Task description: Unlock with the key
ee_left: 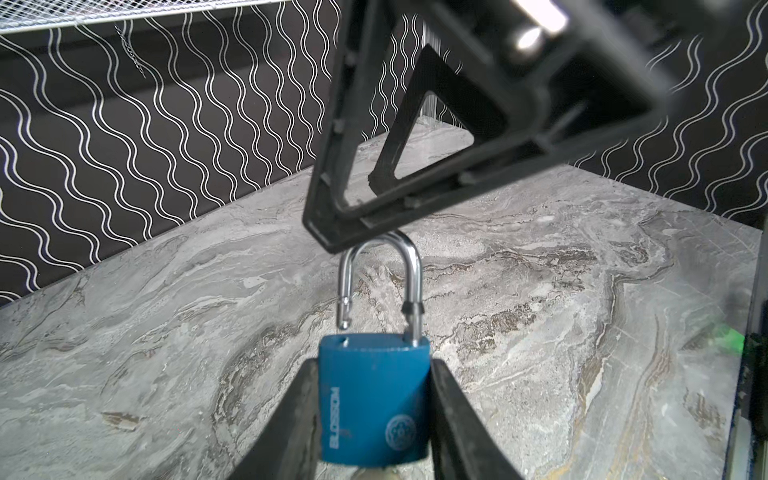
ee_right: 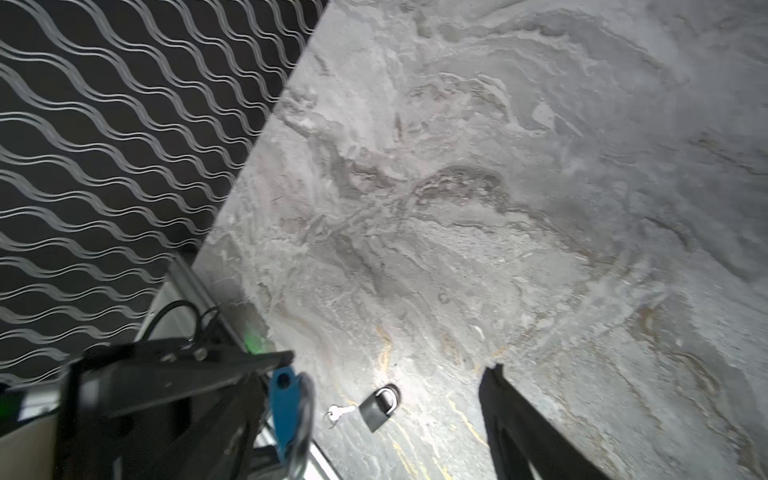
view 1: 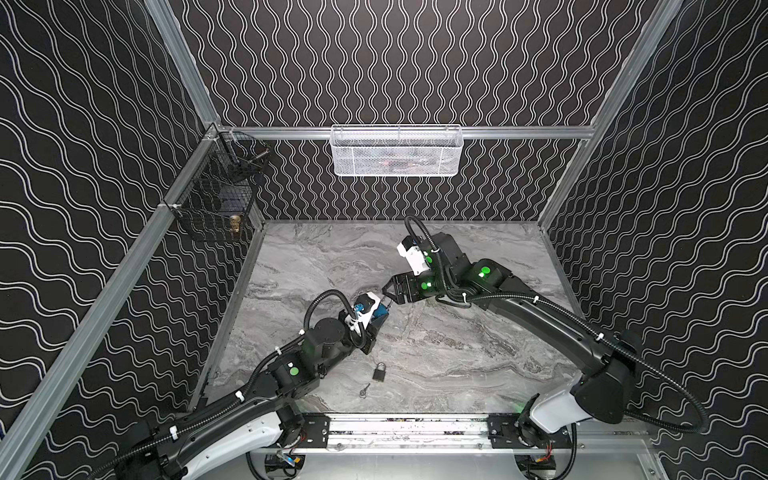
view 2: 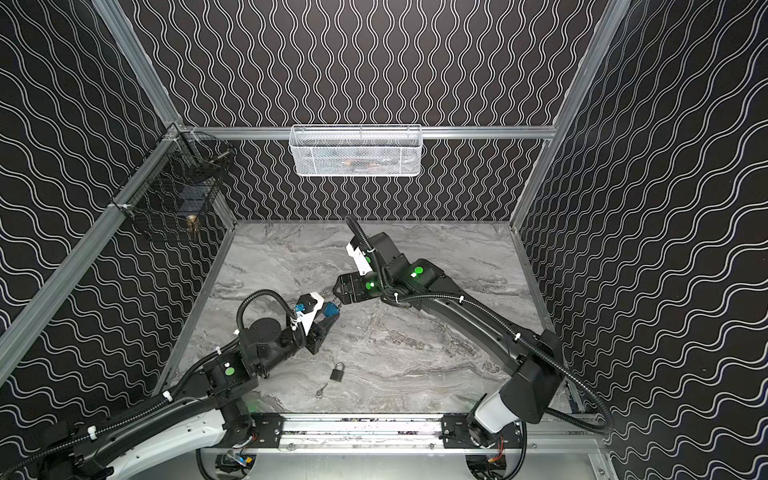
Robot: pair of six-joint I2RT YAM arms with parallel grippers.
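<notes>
Two padlocks and one loose key are being shown. The blue padlock is being pinched by the left gripper above the table. Its sprung shackle is being revealed only by the left wrist view, against the spread right gripper. The black padlock and key are lying beside each other.

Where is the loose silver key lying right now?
In both top views the silver key lies flat on the marble table, close beside the black padlock and between it and the front rail.
</notes>
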